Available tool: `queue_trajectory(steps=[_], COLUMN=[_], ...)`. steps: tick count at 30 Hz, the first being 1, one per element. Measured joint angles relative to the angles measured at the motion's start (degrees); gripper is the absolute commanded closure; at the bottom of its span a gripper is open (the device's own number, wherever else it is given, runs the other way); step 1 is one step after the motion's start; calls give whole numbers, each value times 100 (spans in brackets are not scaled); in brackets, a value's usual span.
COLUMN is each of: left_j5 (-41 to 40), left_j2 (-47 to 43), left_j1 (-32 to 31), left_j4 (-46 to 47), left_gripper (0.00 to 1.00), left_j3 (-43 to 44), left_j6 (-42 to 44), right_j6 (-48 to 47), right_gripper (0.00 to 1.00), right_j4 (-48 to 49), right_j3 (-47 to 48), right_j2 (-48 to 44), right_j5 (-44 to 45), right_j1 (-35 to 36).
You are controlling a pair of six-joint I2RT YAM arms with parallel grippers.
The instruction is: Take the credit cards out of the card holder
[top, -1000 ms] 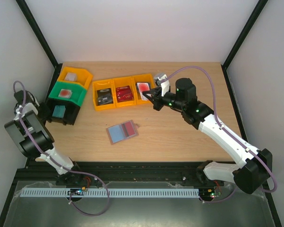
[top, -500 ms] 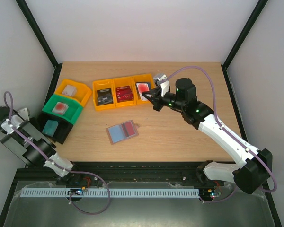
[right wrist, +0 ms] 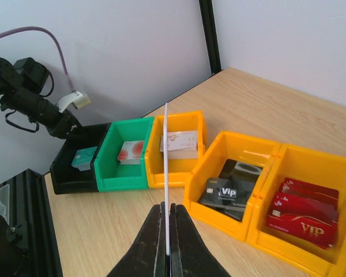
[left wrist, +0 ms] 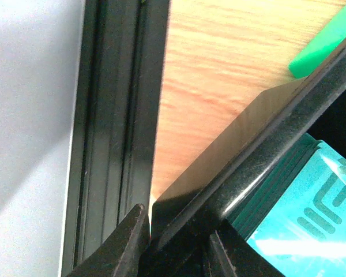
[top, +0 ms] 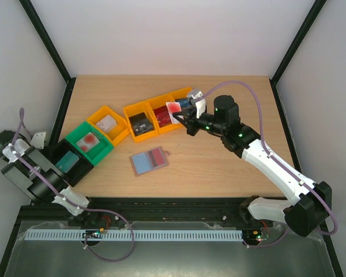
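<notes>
The card holder [top: 145, 164] lies open on the table, light blue inside, with a red credit card [top: 157, 156] in its right half. My right gripper [top: 186, 120] hovers above the right end of the bin row, shut on a white and red credit card [top: 174, 109]. In the right wrist view that card [right wrist: 166, 167] stands edge-on between the shut jaws of the right gripper [right wrist: 168, 216]. At the table's left edge my left gripper [top: 49, 157] is shut on the black bin's wall [left wrist: 259, 150], one finger [left wrist: 127, 245] outside it.
A slanted row of bins runs from the black bin [top: 69, 164] with a teal card [left wrist: 311, 216], past a green bin [top: 91, 143], to several orange bins [top: 141, 124] holding cards. The black frame rail [left wrist: 118, 115] borders the table's left edge.
The left arm pulled back toward the near left, dragging the black bin. The whole bin row swung into a diagonal line. The right gripper kept its place with the card.
</notes>
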Motion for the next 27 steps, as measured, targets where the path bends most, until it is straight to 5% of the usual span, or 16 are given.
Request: queue_trajectory(steps=[18,23,27], left_j5=[35,96,227], left_j2=[726,975,977], left_j1=[-1517,-1574,-1576], left_j4=[120,221,658], left_gripper=[97,41,19], left_j3=[691,984,1115], left_j6=[-321,-393,-625], right_j6=[74,223,483], right_gripper=[98,98,98], right_j4=[7,70,221], right_j3=[-31,-48,-63], right_j2=[0,0,46], right_j5=[-131,-186,-321], right_j1=[0,0,0])
